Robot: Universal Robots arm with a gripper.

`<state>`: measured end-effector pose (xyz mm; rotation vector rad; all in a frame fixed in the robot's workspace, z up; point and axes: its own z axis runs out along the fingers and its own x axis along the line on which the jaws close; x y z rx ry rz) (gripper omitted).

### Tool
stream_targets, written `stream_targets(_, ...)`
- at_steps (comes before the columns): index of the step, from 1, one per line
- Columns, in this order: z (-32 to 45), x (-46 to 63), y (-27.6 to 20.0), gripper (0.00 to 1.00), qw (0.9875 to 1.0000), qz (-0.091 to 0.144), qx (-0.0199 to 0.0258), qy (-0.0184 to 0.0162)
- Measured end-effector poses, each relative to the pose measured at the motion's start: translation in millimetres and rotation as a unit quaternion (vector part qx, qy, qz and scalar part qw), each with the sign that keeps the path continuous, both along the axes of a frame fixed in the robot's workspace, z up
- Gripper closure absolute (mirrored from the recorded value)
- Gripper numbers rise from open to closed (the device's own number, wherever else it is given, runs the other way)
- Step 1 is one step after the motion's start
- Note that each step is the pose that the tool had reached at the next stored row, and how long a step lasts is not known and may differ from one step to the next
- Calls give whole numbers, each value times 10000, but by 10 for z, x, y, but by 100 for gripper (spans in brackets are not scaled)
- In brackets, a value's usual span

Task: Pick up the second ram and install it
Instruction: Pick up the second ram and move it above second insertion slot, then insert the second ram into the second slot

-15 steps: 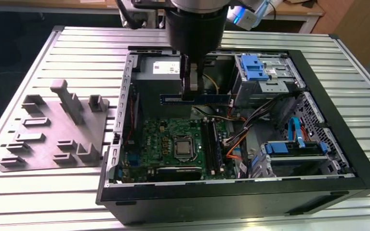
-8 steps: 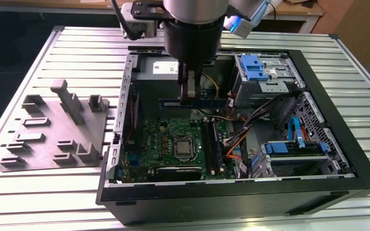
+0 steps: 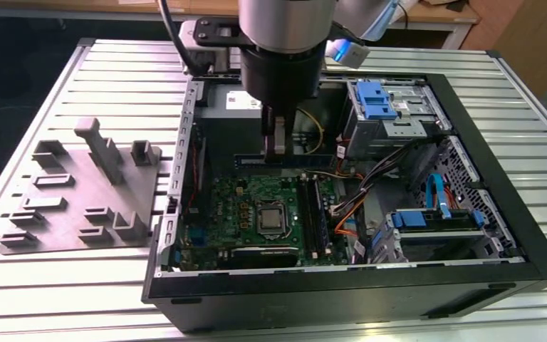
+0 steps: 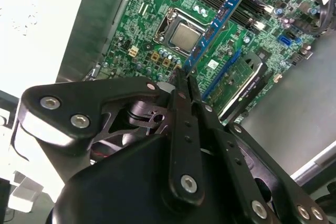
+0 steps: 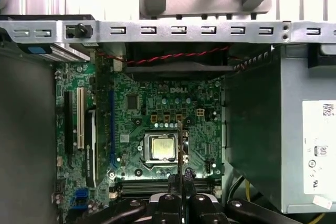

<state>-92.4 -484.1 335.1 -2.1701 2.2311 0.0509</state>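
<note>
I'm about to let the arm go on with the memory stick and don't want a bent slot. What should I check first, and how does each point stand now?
1. Grip on the stick: ok. The gripper is shut on the second ram.
2. Stick off the board: ok. It hangs above the motherboard and is not seated.
3. Stick in line with the memory slots: not ok. In the exterior view it lies across their run.
4. Target slot free: cannot tell. The views do not settle which slots are filled.
</note>
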Motion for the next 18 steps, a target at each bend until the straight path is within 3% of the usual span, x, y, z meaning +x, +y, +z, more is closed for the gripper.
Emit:
stream_targets(6, -103, -1, 0, 87, 10000, 0, 0, 3)
stream_targets(18, -108, 0, 0, 87, 10000, 0, 0, 3)
